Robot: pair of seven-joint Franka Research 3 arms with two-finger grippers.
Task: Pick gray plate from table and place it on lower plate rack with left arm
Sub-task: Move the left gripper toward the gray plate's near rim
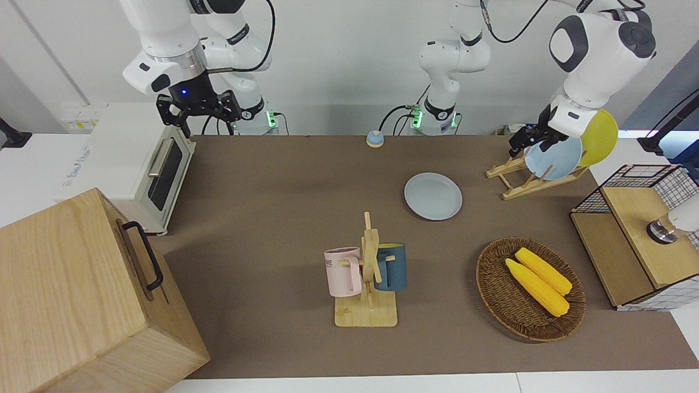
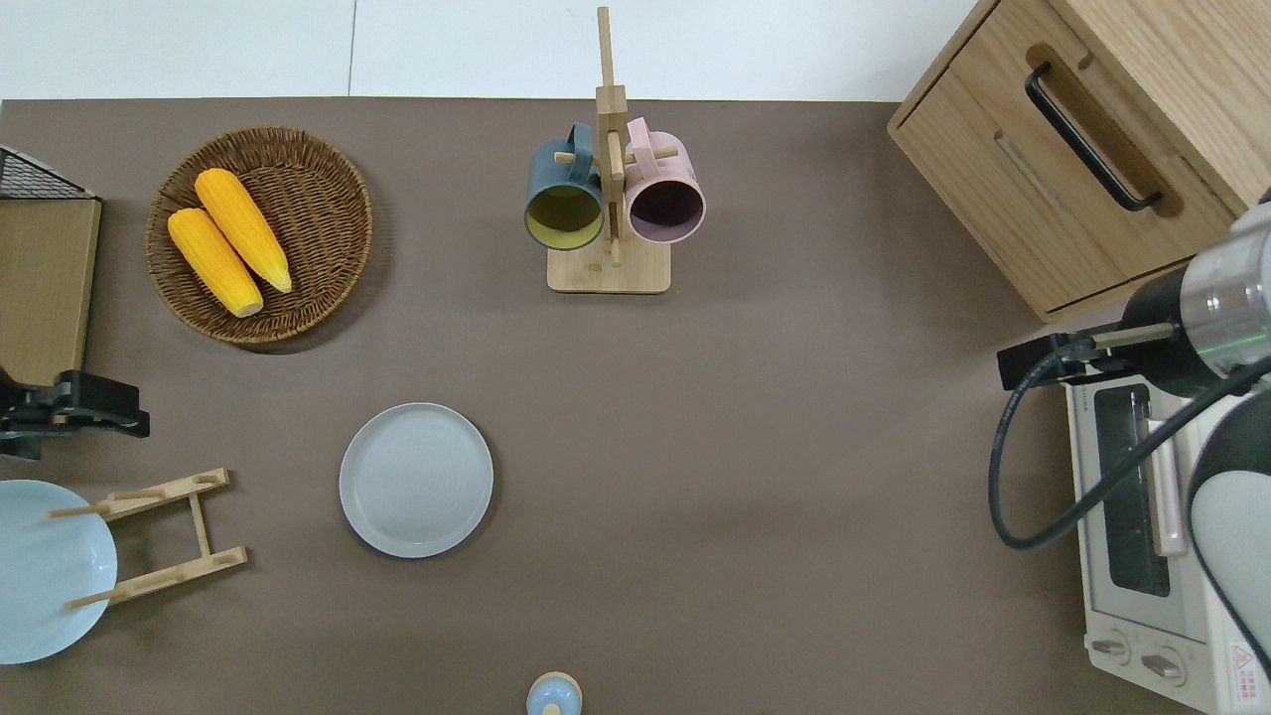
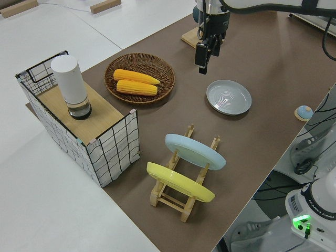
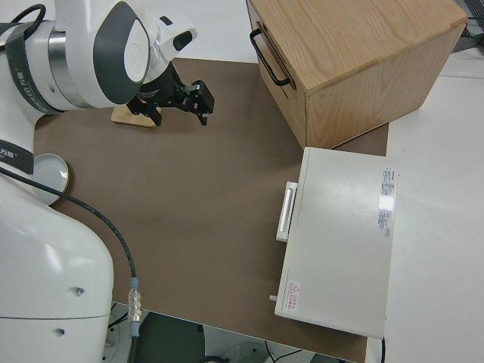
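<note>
Gray plate [image 2: 416, 480]: flat on table, empty.
Plate rack [image 3: 185, 185]: holds blue plate [image 3: 195, 151], yellow plate [image 3: 180, 182].
Basket [image 2: 328, 194], 11 o'clock of gray plate: two corn cobs [image 2: 228, 241].
Left gripper [image 2: 74, 405]: fingers apart, empty.
Right arm: parked.

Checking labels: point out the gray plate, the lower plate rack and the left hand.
gray plate [image 2: 416, 480]: overhead view, centre of its face.
lower plate rack [image 2: 202, 520]: overhead view, crossbar between the two rails.
left hand [image 2: 99, 410]: overhead view, midway between its fingertips.

"FRANKA EMIKA" marks the arm base [image 3: 316, 209].
</note>
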